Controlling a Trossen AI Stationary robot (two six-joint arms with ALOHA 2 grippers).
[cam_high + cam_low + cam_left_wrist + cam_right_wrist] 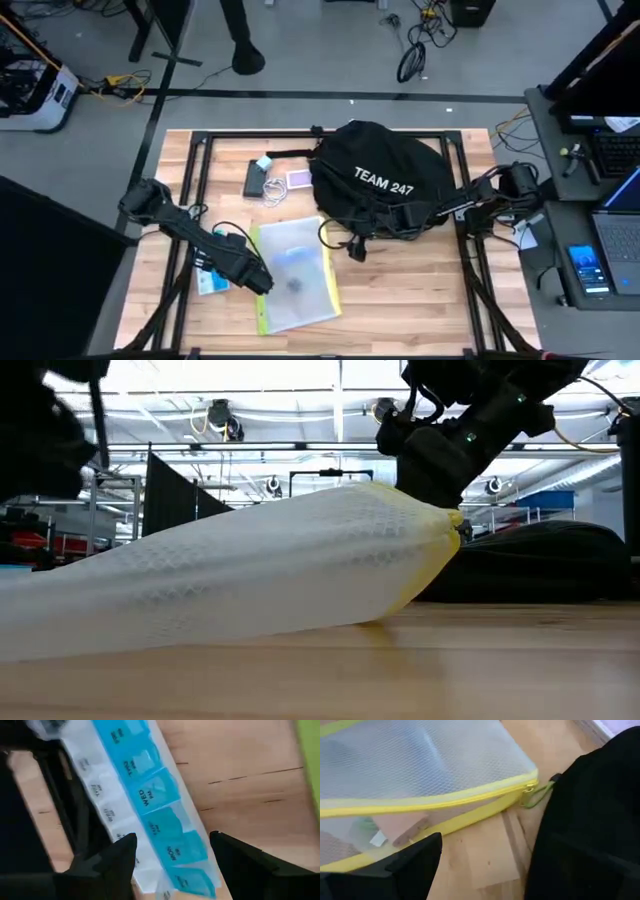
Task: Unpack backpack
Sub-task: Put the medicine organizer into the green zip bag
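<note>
Two end effectors: my left end effector (172,852), fingers spread, straddles a blue-and-white plastic weekly pill organiser (150,805); my right end effector (408,218), grip indiscernible, at the rounded black fabric backpack (385,175) beside a yellow-edged mesh pouch (292,272) on the wooden bench (400,290).

Black backpack (385,180), yellow-edged mesh pouch (292,272)

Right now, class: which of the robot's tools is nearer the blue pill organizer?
Left. The left tool hangs open directly over the pill organizer; the right tool is across the table at the backpack.

A robotics lab: grey concrete floor (300,50) with loose cables (415,45) at twelve o'clock, open laptop (620,225) at three o'clock.
</note>
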